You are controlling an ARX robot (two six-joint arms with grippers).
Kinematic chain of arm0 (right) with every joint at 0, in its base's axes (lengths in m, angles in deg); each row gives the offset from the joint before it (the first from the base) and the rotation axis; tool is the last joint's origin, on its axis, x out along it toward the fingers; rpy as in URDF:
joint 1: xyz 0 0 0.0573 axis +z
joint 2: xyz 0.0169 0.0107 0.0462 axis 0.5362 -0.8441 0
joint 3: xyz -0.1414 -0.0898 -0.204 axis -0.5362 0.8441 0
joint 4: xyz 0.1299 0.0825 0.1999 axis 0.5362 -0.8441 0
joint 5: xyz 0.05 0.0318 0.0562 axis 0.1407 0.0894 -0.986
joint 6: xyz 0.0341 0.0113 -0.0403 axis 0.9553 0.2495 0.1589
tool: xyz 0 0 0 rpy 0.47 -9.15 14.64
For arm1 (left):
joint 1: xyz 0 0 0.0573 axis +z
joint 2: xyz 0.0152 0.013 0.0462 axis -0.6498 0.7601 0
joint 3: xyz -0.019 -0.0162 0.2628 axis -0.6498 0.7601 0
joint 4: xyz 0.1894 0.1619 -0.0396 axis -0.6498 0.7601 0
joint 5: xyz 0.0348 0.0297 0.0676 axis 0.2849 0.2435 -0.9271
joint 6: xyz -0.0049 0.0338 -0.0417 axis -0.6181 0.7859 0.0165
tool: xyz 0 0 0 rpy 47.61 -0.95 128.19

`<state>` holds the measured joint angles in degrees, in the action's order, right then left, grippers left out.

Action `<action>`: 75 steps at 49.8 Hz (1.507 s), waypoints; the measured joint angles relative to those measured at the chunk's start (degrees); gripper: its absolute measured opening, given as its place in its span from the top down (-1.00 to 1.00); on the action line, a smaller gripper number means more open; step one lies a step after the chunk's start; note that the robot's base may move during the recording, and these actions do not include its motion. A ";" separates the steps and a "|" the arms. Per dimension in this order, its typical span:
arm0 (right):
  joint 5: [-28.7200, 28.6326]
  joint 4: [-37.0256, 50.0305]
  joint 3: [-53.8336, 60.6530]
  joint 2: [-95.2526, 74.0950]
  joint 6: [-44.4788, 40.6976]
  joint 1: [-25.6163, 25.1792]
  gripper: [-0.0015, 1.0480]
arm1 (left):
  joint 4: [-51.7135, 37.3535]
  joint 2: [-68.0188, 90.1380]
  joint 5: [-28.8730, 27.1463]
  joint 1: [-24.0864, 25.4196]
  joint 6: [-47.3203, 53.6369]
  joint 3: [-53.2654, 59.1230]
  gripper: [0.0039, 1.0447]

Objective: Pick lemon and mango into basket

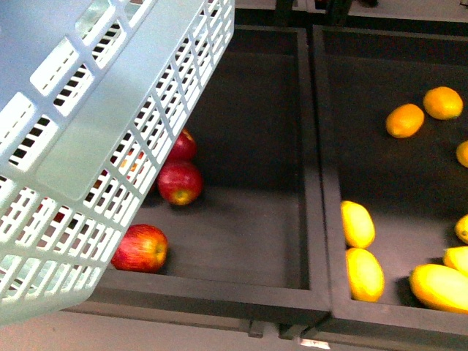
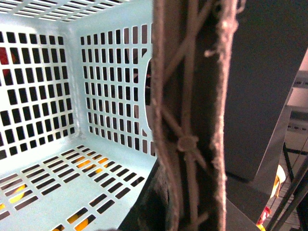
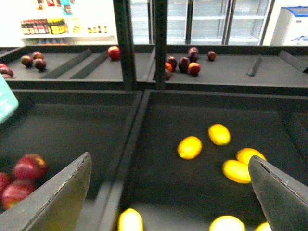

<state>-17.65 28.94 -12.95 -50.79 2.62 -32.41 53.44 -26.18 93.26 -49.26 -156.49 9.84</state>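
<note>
The right gripper (image 3: 168,161) hangs with its jaws spread wide and nothing between them, in front of the bins, facing the right bin (image 1: 398,183), so the step in hand looks like the first reach for a fruit. The basket (image 1: 95,146) is up in the air at the left, tilted, with a bare floor in the left wrist view. Its brown handle (image 2: 190,120) fills that view, and the left gripper's dark fingers show at the bottom, on either side of it. The lemon, as far as I can judge, is the small yellow fruit (image 1: 463,229) cut off at the right edge of the right bin, near the long yellow mangoes (image 1: 358,224) and well apart from the oranges (image 1: 405,121). The mango seems to be one of the long yellow fruits in the right bin. To do this well, the right arm should settle on one fruit, centre the jaws over it, come straight down and close across its short axis so a neighbour is not nudged. The lemon is the freer target. The mango does not need the basket moved aside first. Levelling the basket before the drop would lessen the risk of a fruit rolling out.
</note>
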 joint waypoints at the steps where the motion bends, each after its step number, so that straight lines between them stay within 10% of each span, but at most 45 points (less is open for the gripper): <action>1: 0.13 0.02 0.00 0.02 0.02 0.00 -0.83 | 0.00 0.02 -0.02 0.00 0.00 0.00 0.91; 26: -0.13 0.02 0.00 -0.02 0.00 -0.02 -0.83 | 0.02 -0.22 -2.14 0.59 1.22 0.00 0.91; 34: -0.11 0.02 0.00 -0.02 0.00 -0.02 -0.83 | 22.47 6.01 -7.98 -1.92 20.63 -10.45 0.91; 45: 0.13 0.02 0.00 -0.02 0.00 -0.02 -0.83 | 20.85 14.27 -9.60 -2.78 31.93 -14.88 0.91; 75: 0.09 0.02 0.00 -0.02 0.00 0.00 -0.83 | 12.72 37.55 3.45 -20.15 25.51 -34.16 0.91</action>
<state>-17.57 28.96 -12.95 -50.82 2.62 -32.41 66.16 11.37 96.71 -69.41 -130.98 -24.32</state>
